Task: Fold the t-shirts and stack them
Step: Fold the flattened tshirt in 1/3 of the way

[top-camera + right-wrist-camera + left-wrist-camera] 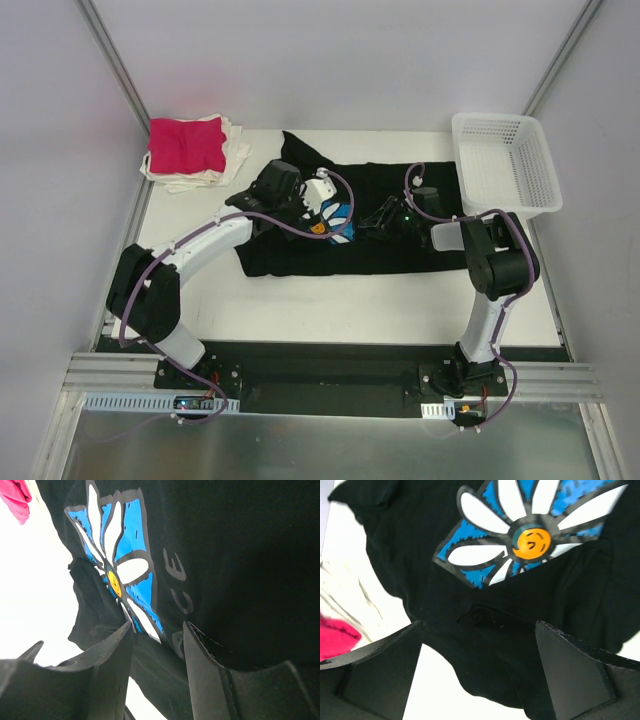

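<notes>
Top view first: big black shirt (365,182) spread out across the middle of the white table (330,305), a bit bumpy, with one bit poking toward the back. On the left half of it, a blue square with a white daisy (335,215), partly covered by a fold of black cloth. Up close from the left wrist, an orange smiley face (532,541) in the middle of the flower, and more black cloth bunched up below it. From the right wrist, gray letters (180,587) beside the flower. Right over the flower, the left claw (325,205), both fingers spread wide, nothing between them, let go and holding nothing. Just to the right of the flower, the right claw (388,215), low on the shirt, fingers partway apart with black cloth filling the gap. Cannot tell if pinching that cloth or only sitting over it. Far off in the back left corner, a folded pink shirt (185,145) lying on top of a small pile of cream shirts (190,182), well apart from the black one. In the back right corner, a white plastic basket (545,190), its near corner just beside the right end of the black shirt.
</notes>
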You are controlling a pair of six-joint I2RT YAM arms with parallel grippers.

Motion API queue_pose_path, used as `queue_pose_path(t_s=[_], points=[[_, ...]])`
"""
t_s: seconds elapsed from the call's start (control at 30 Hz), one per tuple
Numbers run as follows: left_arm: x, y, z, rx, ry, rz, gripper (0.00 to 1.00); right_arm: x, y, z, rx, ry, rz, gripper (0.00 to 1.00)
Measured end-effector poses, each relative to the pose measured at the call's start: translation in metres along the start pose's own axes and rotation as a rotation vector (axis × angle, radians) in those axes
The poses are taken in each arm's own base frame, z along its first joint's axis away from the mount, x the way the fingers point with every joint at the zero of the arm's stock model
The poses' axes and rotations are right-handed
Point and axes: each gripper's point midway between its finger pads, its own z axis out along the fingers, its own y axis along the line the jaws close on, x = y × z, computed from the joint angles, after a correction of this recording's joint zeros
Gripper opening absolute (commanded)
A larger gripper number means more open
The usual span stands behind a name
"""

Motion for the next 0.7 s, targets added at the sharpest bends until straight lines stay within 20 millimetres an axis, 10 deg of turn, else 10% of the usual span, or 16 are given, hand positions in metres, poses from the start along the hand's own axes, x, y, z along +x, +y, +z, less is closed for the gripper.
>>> queue_pose_path(t_s=[0.23, 0.7], points=[[-0.027, -0.016, -0.024, 0.162, -0.05, 0.029, 0.9, -0.004, 0.0, 0.001, 0.002, -0.002, 0.003, 0.46], [0.015, -0.091, 0.001, 0.402, 0.158, 0.012, 0.65, -0.007, -0.003, 0.0, 0.009, -0.007, 0.017, 0.4]])
